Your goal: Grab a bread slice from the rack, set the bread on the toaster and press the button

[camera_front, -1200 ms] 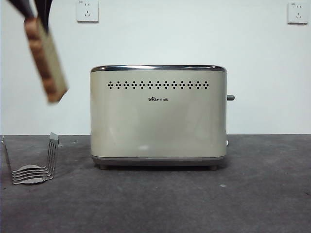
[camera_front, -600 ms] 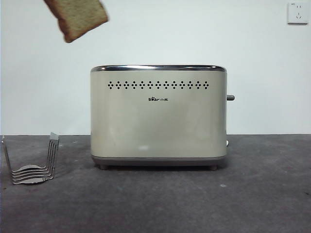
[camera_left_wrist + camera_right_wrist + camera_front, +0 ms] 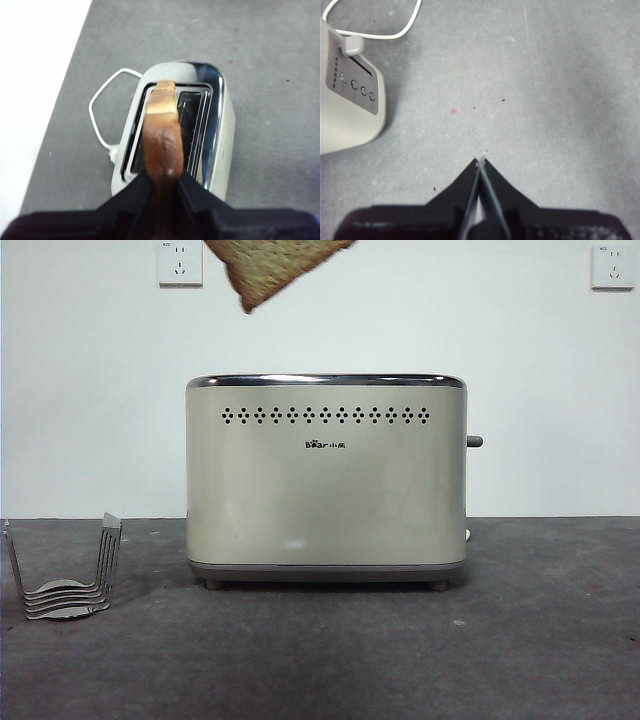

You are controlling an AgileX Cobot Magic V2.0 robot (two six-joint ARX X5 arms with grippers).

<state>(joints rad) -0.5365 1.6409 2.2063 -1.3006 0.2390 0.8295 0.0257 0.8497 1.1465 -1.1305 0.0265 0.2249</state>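
The rack (image 3: 68,575) stands empty at the far left, well apart; the left gripper (image 3: 161,187) has its jaws closed on the slice of bread (image 3: 162,135), high above the toaster (image 3: 326,480); the slice's long axis runs along the slots, which lie directly below it; the right gripper (image 3: 480,165), jaws together and empty, waits nearer the button (image 3: 352,46).

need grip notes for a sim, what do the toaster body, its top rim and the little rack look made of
The toaster body looks like cream painted metal or plastic with a soft satin sheen; which one is unclear. Its top rim looks like polished chrome, mirroring its surroundings. The rack appears to be thin silver metal wire, bent in parallel curves.
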